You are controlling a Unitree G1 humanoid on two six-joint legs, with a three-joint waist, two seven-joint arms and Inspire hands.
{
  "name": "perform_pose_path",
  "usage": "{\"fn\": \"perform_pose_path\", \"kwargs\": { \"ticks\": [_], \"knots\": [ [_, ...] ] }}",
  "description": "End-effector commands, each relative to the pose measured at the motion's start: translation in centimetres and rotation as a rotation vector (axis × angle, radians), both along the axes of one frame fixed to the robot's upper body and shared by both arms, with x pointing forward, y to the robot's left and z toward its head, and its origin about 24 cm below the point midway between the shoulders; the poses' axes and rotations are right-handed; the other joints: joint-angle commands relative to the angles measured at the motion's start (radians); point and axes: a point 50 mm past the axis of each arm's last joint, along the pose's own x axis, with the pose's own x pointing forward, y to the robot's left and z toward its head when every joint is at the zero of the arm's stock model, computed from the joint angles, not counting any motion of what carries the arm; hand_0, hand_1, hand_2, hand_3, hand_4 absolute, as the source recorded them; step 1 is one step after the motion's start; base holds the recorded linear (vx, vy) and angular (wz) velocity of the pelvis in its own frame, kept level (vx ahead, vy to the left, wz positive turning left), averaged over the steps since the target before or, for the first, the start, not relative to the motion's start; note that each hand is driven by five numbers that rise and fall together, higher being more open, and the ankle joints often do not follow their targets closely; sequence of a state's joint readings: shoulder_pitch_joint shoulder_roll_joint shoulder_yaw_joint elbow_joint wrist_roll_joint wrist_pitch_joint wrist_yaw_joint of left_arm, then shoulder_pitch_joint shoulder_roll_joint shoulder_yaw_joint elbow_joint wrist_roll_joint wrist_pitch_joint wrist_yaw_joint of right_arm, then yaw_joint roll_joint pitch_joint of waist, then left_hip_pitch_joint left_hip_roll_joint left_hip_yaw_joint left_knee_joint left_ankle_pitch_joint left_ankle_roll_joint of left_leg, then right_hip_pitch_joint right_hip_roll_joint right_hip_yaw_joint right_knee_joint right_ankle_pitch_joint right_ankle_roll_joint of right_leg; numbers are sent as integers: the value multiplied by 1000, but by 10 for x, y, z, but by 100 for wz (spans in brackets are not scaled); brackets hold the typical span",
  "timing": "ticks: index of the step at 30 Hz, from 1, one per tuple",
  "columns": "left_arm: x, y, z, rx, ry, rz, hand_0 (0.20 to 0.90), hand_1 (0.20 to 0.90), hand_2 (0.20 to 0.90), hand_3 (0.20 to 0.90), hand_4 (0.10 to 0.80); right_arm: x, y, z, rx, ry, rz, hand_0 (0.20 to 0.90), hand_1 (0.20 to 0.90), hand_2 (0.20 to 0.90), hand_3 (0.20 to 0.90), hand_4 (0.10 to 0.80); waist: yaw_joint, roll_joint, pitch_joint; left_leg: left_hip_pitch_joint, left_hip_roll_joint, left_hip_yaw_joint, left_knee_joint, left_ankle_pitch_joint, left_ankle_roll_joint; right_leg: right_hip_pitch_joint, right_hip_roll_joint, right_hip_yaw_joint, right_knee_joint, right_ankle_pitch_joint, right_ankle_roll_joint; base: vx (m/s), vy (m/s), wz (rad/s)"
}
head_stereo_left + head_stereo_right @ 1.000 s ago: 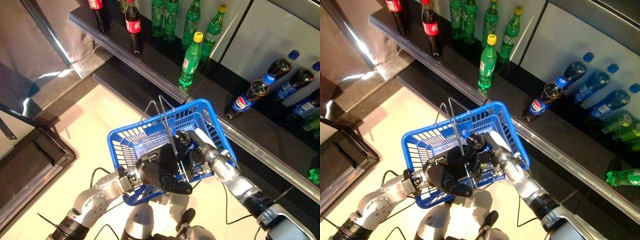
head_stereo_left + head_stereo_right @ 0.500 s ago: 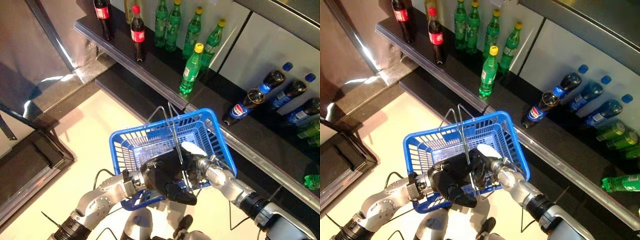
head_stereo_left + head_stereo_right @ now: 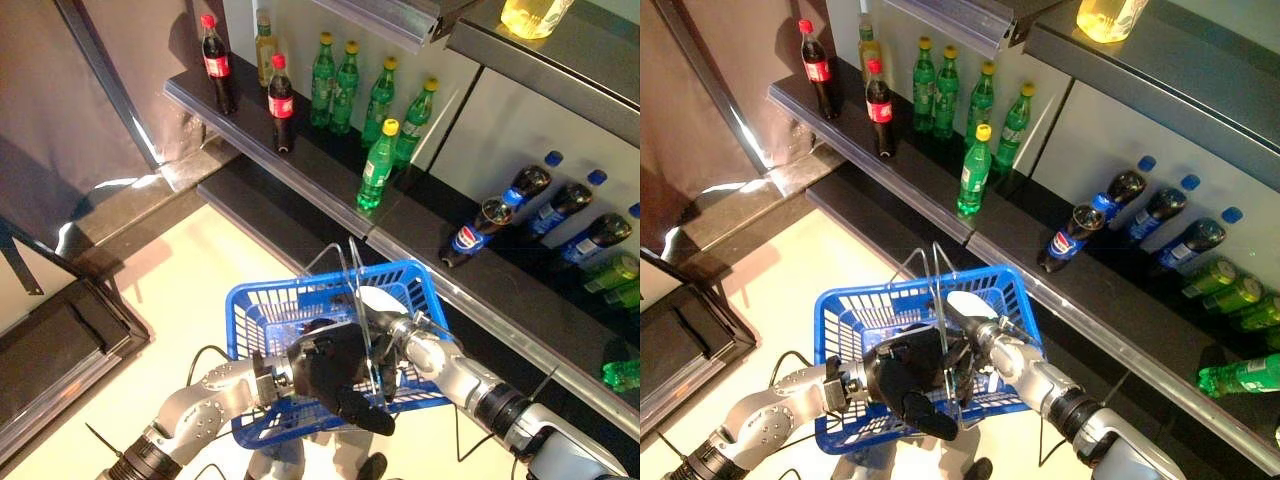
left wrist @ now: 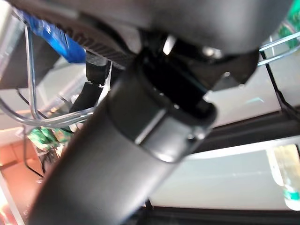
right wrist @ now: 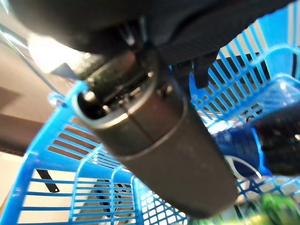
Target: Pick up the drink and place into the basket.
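Observation:
A blue plastic basket hangs low in front of the shelf. My left hand is under its wire handle, fingers curled round the wire. My right hand, its back in a white cover, reaches into the basket from the right; its fingers are hidden inside. In the right wrist view a blue-labelled bottle lies in the basket past the thumb, with something green beside it. The left wrist view shows the thumb and the wire handle.
A dark shelf runs just beyond the basket. On it stand a green bottle with a yellow cap, more green bottles and cola bottles. Dark bottles with blue caps lie to the right. Pale floor lies to the left.
The whole picture has shifted down, so the camera has tilted up and more of the shelves shows. Both hands stay at the basket.

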State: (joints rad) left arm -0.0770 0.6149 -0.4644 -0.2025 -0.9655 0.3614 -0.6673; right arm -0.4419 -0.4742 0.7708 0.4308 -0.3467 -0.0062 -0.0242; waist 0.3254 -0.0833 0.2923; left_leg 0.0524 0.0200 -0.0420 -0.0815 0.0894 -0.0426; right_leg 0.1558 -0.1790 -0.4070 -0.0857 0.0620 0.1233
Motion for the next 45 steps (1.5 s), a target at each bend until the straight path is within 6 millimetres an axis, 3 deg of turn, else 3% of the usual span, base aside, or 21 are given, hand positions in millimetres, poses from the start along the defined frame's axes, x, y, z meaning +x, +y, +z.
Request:
{"fn": "perform_pose_path", "kwargs": {
  "ticks": [1, 14, 21, 25, 28, 29, 32, 34, 36, 41, 45],
  "knots": [
    [-29, -54, 90, -648, -309, -326, 300, 300, 300, 200, 100, 5, 21, 14, 21, -95, 86, 900, 900, 900, 900, 800, -1, -2, -232, 31, 51, 74, -6, -87, -44, 10, -40, -33, 12, 1, 66, 0, 0, 0],
    [-22, -47, 93, -638, -335, -241, 300, 300, 300, 200, 100, 5, 18, 18, 74, -101, 40, 900, 900, 900, 900, 800, -4, -4, -228, 36, 54, 78, -6, -87, -45, 11, -37, -27, 13, 2, 65, 0, 0, 0],
    [-11, -30, 93, -622, -340, -71, 300, 300, 300, 200, 100, -1, 2, 22, 163, -115, -48, 900, 900, 900, 900, 800, -16, -1, -225, 37, 58, 85, -6, -87, -45, 7, -37, -17, 13, 4, 66, 0, 0, 0],
    [-2, -9, 93, -603, -340, 112, 300, 300, 300, 200, 100, -11, -16, 29, 338, -120, -151, 900, 900, 900, 900, 800, -32, 2, -217, 40, 63, 94, -6, -87, -45, 5, -37, -5, 13, 3, 67, -19, -1, 0],
    [-1, -5, 92, -599, -342, 136, 300, 300, 300, 200, 100, -14, -18, 30, 375, -121, -171, 900, 900, 900, 900, 800, -35, 3, -216, 42, 64, 97, -6, -88, -45, 5, -37, -3, 13, 2, 67, 0, 0, 0],
    [3, 8, 89, -588, -354, 222, 300, 300, 300, 200, 100, -20, -26, 33, 493, -126, -233, 900, 900, 900, 900, 800, -49, 9, -212, 45, 67, 107, -6, -89, -44, 3, -37, 5, 14, 1, 69, -35, 21, -2],
    [7, 25, 88, -577, -372, 326, 300, 300, 300, 200, 100, -26, -36, 36, 625, -133, -306, 900, 900, 900, 900, 800, -72, 18, -212, 48, 73, 119, -6, -90, -44, -1, -40, 14, 15, 0, 71, -37, 19, -5],
    [7, 25, 88, -577, -373, 329, 300, 300, 300, 200, 100, -26, -37, 36, 629, -133, -309, 900, 900, 900, 900, 800, -72, 18, -212, 48, 73, 120, -6, -91, -44, -1, -40, 15, 15, -1, 71, -26, 10, -15],
    [9, 44, 90, -573, -409, 421, 300, 300, 300, 200, 100, -34, -53, 40, 720, -171, -381, 900, 900, 900, 900, 800, -100, 29, -214, 52, 77, 135, -6, -93, -43, -7, -41, 31, 15, -3, 71, -60, 30, -14],
    [13, 61, 92, -564, -428, 522, 300, 300, 300, 200, 100, -39, -71, 42, 814, -221, -463, 900, 900, 900, 900, 800, -129, 36, -216, 58, 82, 155, -6, -95, -47, -13, -41, 47, 15, -4, 71, -23, 7, -16],
    [16, 79, 85, -550, -403, 629, 300, 300, 300, 200, 100, -47, -91, 32, 915, -199, -586, 900, 900, 900, 900, 800, -157, 41, -221, 63, 85, 170, -6, -98, -50, -20, -40, 66, 16, -8, 70, -7, 6, -10]
  ]
}}
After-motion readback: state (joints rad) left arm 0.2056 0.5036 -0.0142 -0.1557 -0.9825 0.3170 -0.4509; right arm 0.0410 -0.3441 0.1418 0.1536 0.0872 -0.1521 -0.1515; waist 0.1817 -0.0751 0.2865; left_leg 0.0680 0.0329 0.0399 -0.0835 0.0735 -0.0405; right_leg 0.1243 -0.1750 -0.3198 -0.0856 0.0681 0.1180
